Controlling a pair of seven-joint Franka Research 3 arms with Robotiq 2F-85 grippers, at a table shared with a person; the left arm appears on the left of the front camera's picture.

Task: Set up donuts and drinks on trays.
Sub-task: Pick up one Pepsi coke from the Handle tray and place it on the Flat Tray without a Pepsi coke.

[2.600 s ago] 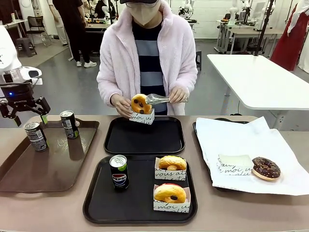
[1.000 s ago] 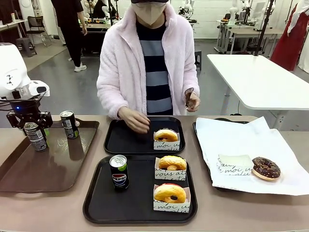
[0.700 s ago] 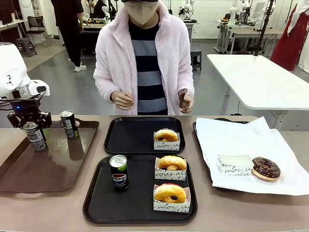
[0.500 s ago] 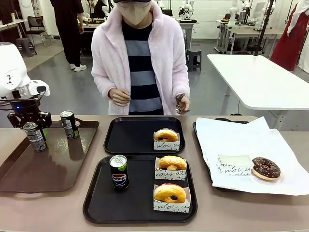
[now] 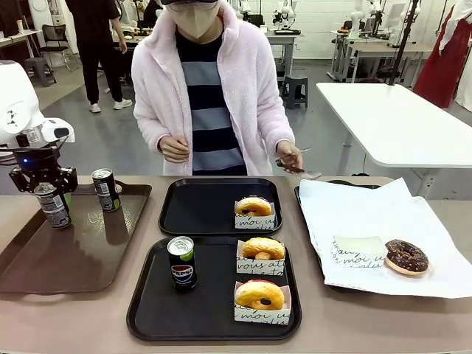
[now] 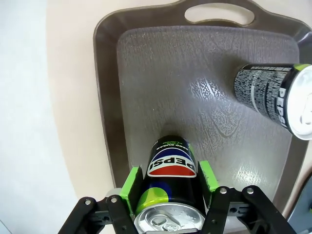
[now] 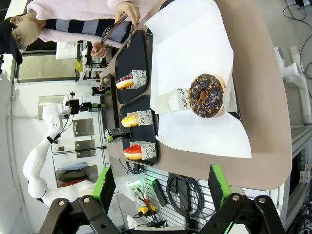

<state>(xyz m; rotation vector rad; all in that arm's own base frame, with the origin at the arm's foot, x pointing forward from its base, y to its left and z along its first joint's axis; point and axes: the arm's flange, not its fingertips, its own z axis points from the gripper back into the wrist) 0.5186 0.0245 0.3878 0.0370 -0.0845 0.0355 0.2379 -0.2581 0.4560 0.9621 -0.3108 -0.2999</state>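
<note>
My left gripper (image 5: 43, 186) is shut on a black Pepsi can (image 5: 53, 206) at the left side of the brown tray (image 5: 74, 251); the wrist view shows green pads (image 6: 132, 183) pressed on both sides of this can (image 6: 170, 195). A second can (image 5: 106, 189) stands beside it. The near black tray (image 5: 147, 295) holds a Pepsi can (image 5: 181, 262) and one yellow and one red-iced donut in paper holders. The far black tray (image 5: 199, 210) holds one donut (image 5: 253, 206). My right gripper (image 7: 162, 189) hangs open high over the table's right end.
A chocolate donut (image 5: 406, 256) and an empty holder (image 5: 357, 249) lie on white paper (image 5: 369, 214) at the right. The person stands behind the far tray, holding tongs (image 5: 295, 166) in one hand. Bare table runs along the front edge.
My left gripper came down over the can and closed on it. The person set a donut in its holder on the far tray and drew both hands back.
</note>
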